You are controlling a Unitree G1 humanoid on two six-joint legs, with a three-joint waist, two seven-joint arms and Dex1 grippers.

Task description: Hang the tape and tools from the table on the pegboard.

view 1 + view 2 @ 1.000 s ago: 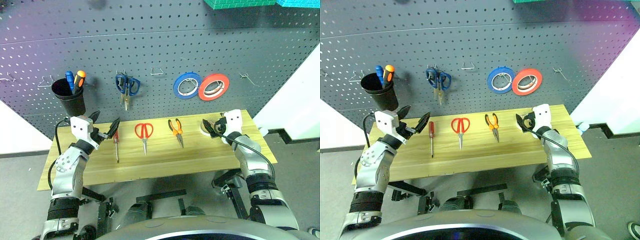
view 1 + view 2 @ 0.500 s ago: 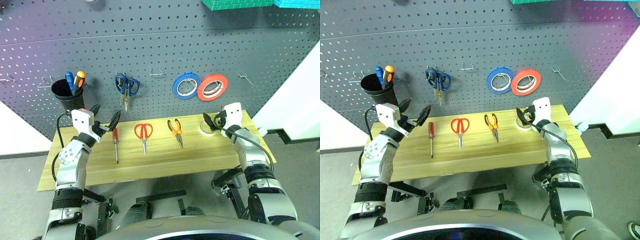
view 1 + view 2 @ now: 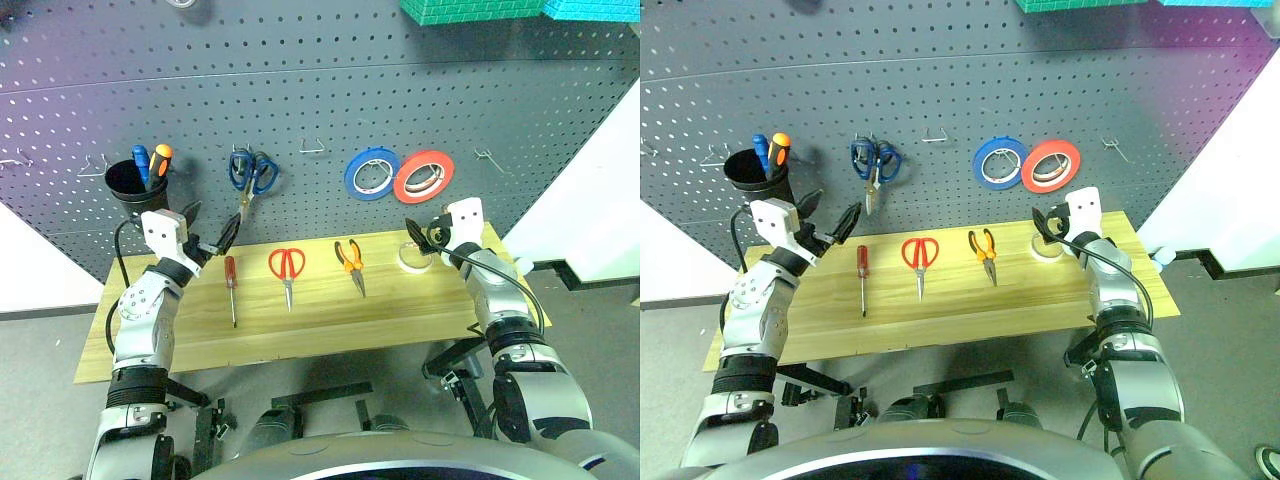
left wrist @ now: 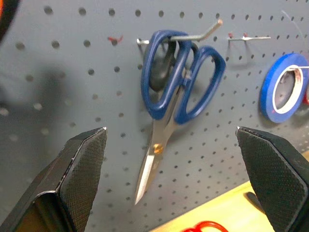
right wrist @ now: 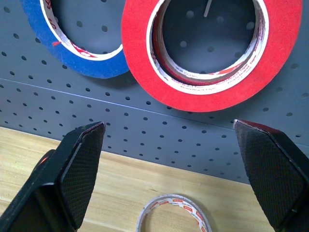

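Observation:
The white tape lies flat at the right end of the table. To its left lie the orange-and-black pliers, the red-handled scissors and the slim red-handled screwdriver. My right gripper hovers open just above the tape, facing the pegboard below the red roll. Over the table's left end my left gripper is open and empty, up and to the left of the screwdriver and pointing at the blue scissors.
On the pegboard hang blue-handled scissors, a blue tape roll, a red-orange roll and a black cup holding screwdrivers. Bare wire hooks sit between the scissors and rolls, and another sits right of the rolls.
Both grippers have risen a little and moved closer to the pegboard. The right one has come off the white tape, which now shows more fully. Both stay open.

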